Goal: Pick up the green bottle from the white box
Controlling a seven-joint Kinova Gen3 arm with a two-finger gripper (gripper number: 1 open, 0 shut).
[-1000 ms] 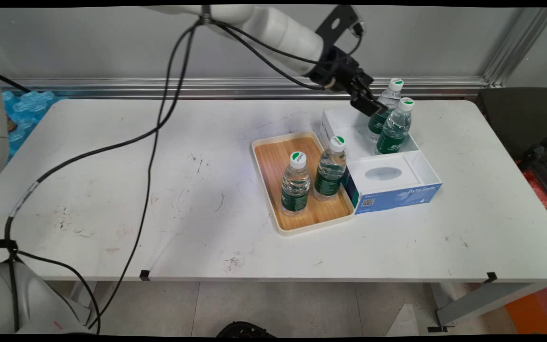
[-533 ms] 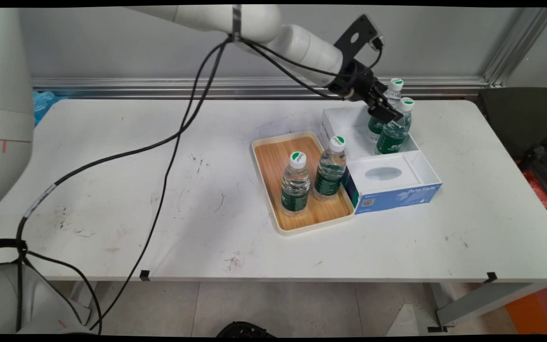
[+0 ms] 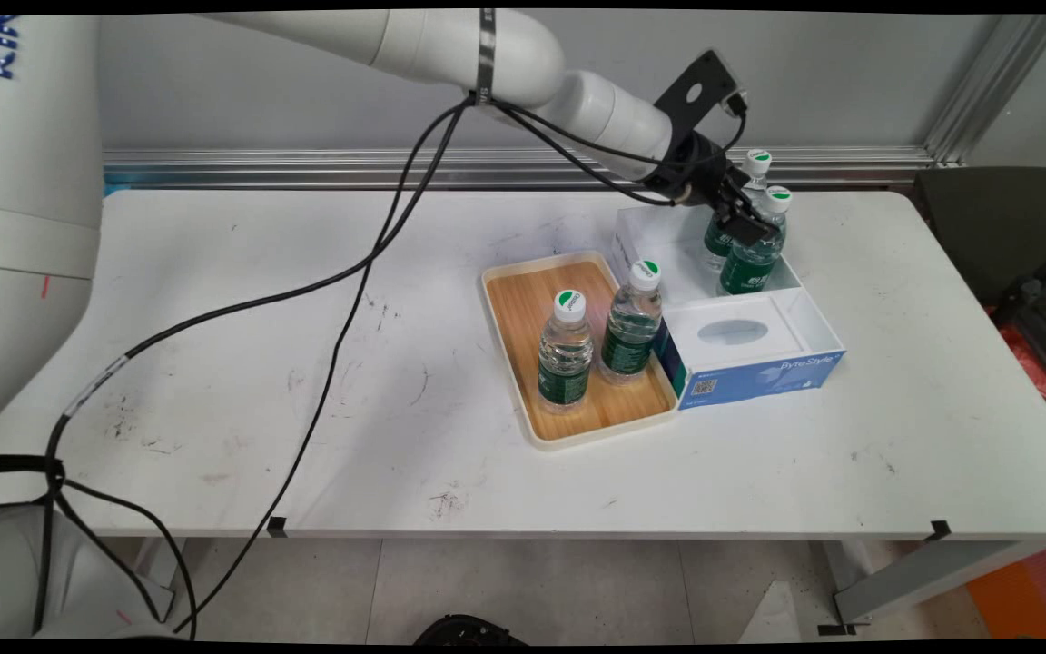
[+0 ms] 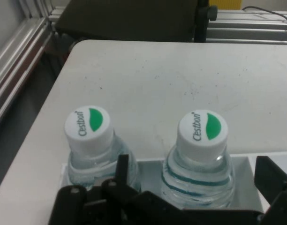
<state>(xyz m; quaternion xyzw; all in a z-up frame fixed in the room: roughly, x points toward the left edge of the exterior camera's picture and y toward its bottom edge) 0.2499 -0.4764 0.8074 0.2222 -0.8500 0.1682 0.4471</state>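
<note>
Where the white table [image 3: 323,363] carries a wooden tray [image 3: 523,309] with two bottles and an open white box [image 3: 659,238] with two more, you see the arm [image 3: 505,50] slanting down from upper left. Its gripper [image 3: 745,223] stands spread wide, one finger [image 4: 268,178] on each side of the near boxed bottle [image 4: 200,159], holding nothing; the far boxed bottle [image 4: 89,140] stands just beside.

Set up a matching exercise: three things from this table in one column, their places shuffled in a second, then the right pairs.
Things
1. end effector
2. wooden tray
3. tissue pack

Places
A. in the near part of the blue and white box
B. at the two bottles in the box's far part
C. left of the box, bearing two bottles

Pairs: 1-B, 2-C, 3-A
</note>
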